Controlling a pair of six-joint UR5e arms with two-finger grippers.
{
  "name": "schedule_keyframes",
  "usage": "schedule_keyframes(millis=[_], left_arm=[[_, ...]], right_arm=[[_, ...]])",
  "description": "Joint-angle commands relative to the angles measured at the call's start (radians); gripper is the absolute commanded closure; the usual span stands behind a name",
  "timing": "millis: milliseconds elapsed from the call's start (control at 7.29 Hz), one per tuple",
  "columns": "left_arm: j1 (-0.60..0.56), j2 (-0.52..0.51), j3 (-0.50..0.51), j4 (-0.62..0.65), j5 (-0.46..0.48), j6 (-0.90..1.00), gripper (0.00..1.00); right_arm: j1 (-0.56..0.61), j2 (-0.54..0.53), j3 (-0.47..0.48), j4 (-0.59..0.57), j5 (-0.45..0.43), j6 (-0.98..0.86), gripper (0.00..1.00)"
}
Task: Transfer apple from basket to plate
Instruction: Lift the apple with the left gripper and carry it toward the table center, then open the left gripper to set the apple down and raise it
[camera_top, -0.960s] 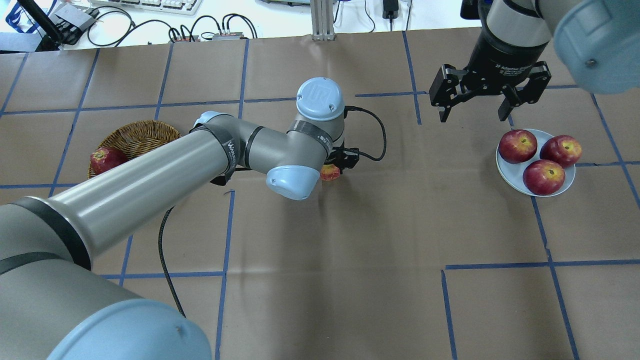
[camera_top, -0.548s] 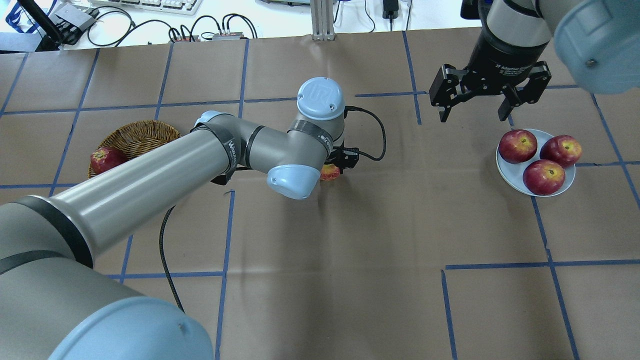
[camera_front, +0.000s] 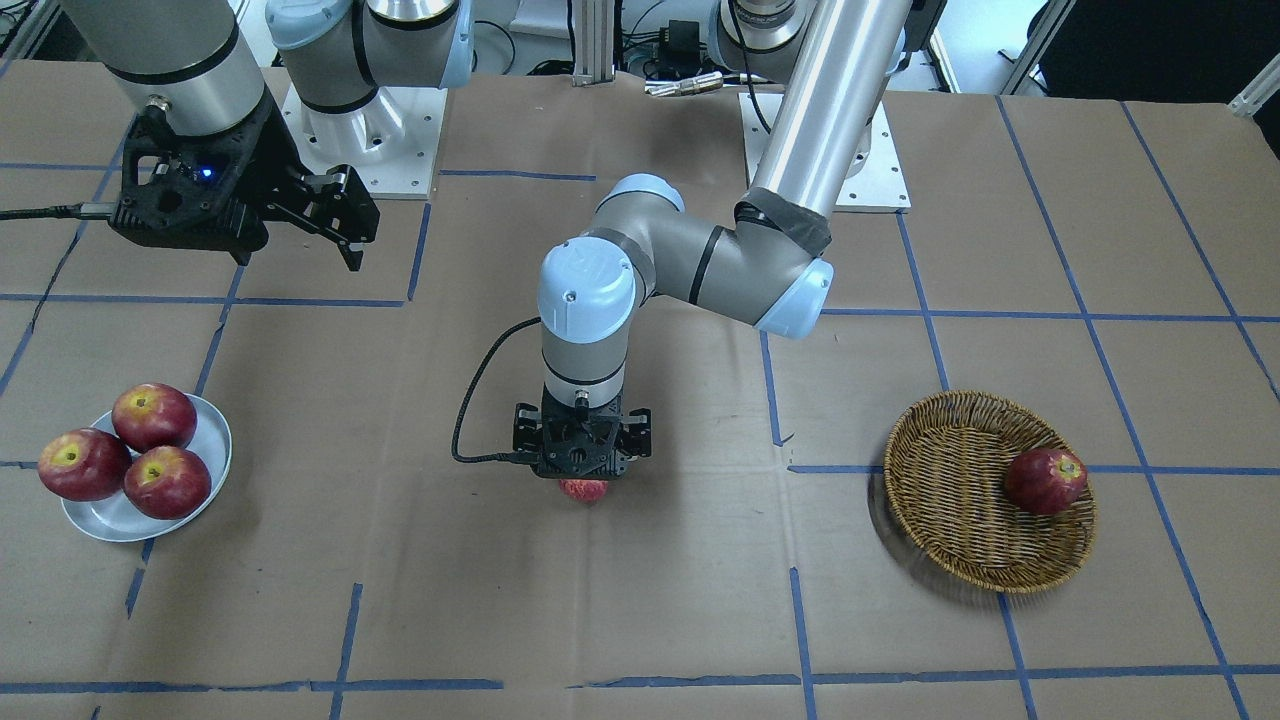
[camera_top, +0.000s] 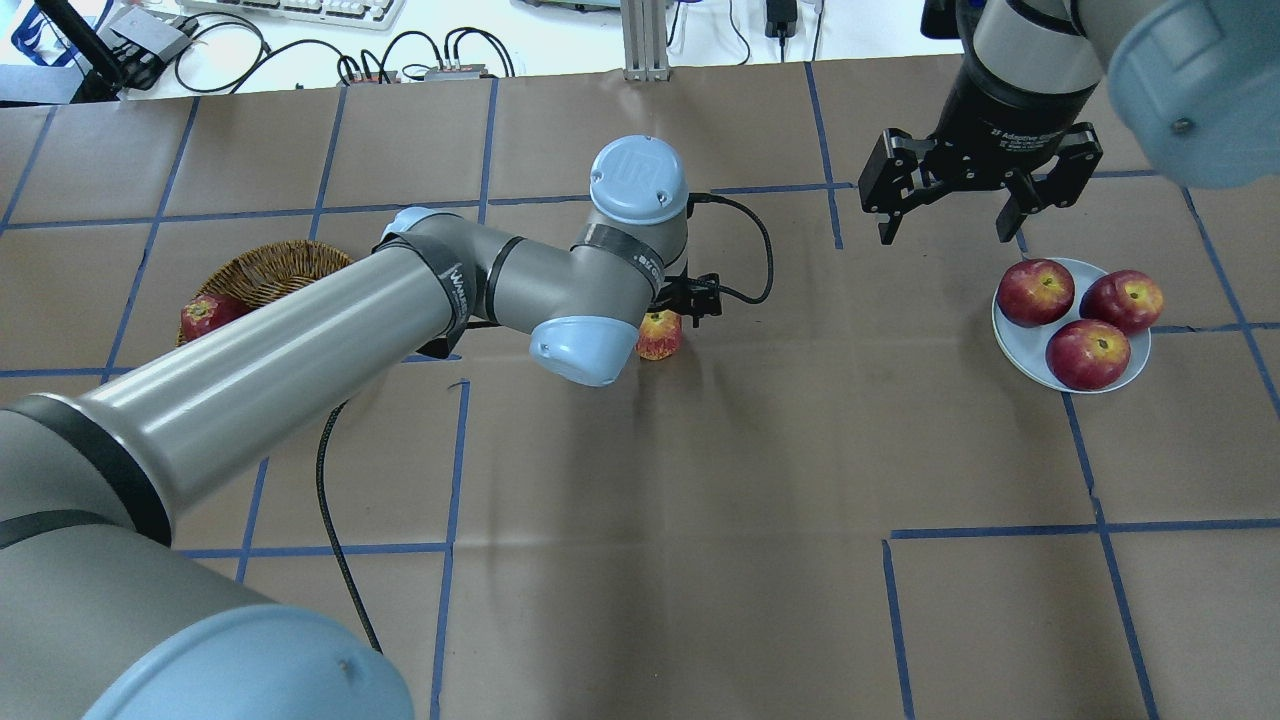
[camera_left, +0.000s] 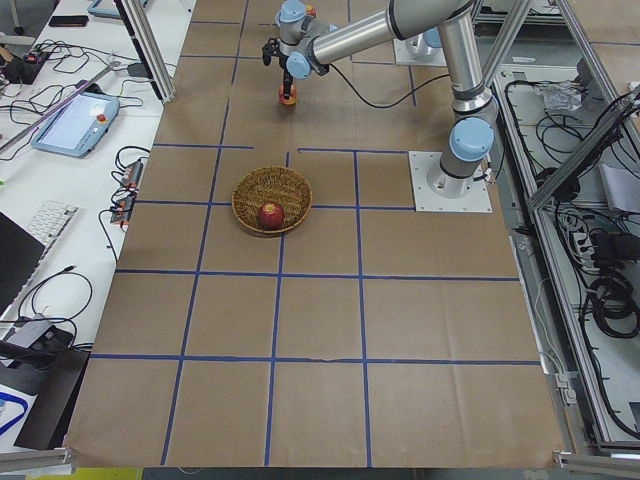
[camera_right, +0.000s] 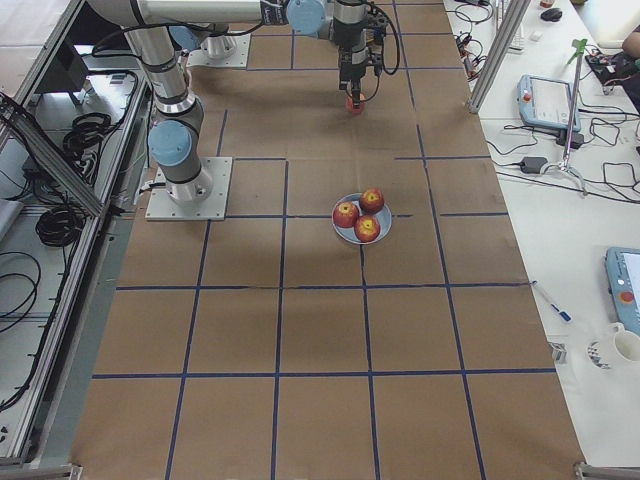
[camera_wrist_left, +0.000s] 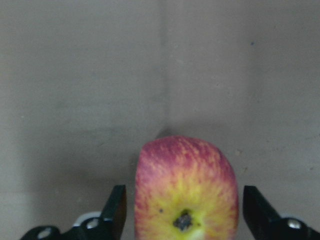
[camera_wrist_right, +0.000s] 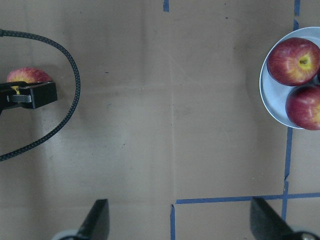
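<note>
The apple (camera_top: 660, 335) rests on the table (camera_top: 700, 500) between basket (camera_top: 270, 275) and plate (camera_top: 1017, 348). Our left gripper (camera_wrist_left: 184, 205) straddles it, released; we lift straight up, avoiding nudges. Our right gripper (camera_top: 945, 235) hangs spread.

On the left hand (camera_wrist_left: 185, 202), black fingers (camera_wrist_left: 116, 212) flank the apple (camera_wrist_left: 185, 180): pinkish-red streaked with yellow, yellow around its dark stem pit. The desk (camera_top: 700, 480) is brown with blue tape lines (camera_top: 1000, 531). Well off from that hand: brown woven basket (camera_front: 950, 500), pale grey-white plate (camera_top: 1012, 345) bearing 3 deep-red apples (camera_top: 1088, 354).
</note>
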Motion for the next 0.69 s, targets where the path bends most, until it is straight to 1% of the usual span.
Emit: schedule_keyframes(millis=[0,137,274,411,548], left_arm=[[0.119,0.156,0.052,-0.233,-0.004,0.005,0.01],[0.208,0.237,0.080,-0.436,-0.006,0.005,0.01],[0.270,0.291,0.098,-0.506,-0.006,0.047,0.01],[0.290,0.337,0.108,-0.508,-0.003,0.198,0.01],[0.307,0.396,0.086,-0.507,0.005,0.286,0.01]], right_arm=[[0.000,0.000,0.000,0.000,0.000,0.000,0.00],[0.000,0.000,0.000,0.000,0.000,0.000,0.00],[0.000,0.000,0.000,0.000,0.000,0.000,0.00],[0.000,0.000,-0.002,0.000,0.000,0.000,0.00],[0.000,0.001,0.000,0.000,0.000,0.000,0.00]])
